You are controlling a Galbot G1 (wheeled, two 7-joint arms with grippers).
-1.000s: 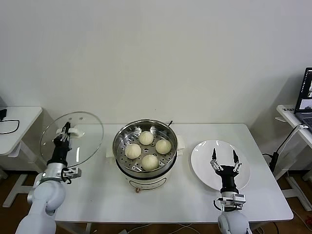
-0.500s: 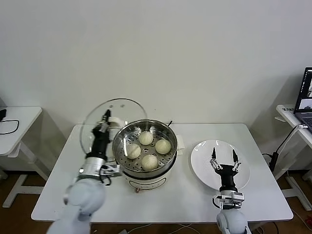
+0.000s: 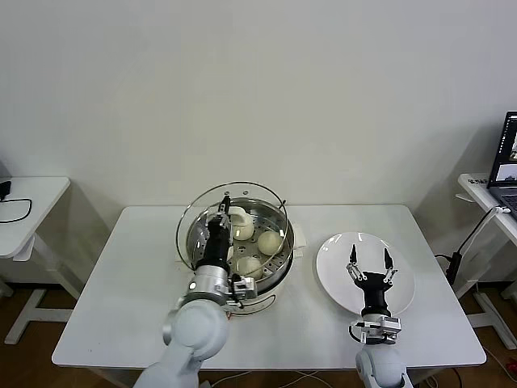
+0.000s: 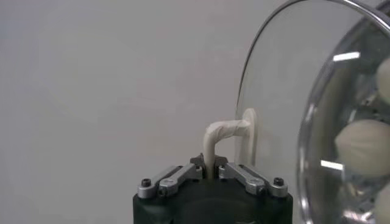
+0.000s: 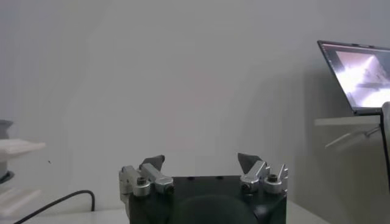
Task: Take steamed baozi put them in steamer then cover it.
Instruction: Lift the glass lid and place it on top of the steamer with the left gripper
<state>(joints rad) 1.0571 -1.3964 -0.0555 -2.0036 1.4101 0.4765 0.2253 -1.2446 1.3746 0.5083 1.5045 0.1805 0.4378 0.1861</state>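
You are carrying the glass lid (image 3: 230,220), left gripper (image 3: 220,217) clenched on its handle (image 4: 220,136), so be levelling it over the steamer (image 3: 275,263) at frame centre while the right gripper (image 3: 371,264) is hanging released over the plate (image 3: 333,267) at lower right.

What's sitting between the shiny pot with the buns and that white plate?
Nothing but bare white table. The head view shows an open strip between the steamer and the plate, with only the pot's white side handle poking out.

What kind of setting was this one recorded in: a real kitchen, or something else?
Probably a lab or office room staged as a kitchen task, not a real kitchen: a plain white table against a bare wall, a laptop on a side desk, and only a steamer and plate set out.
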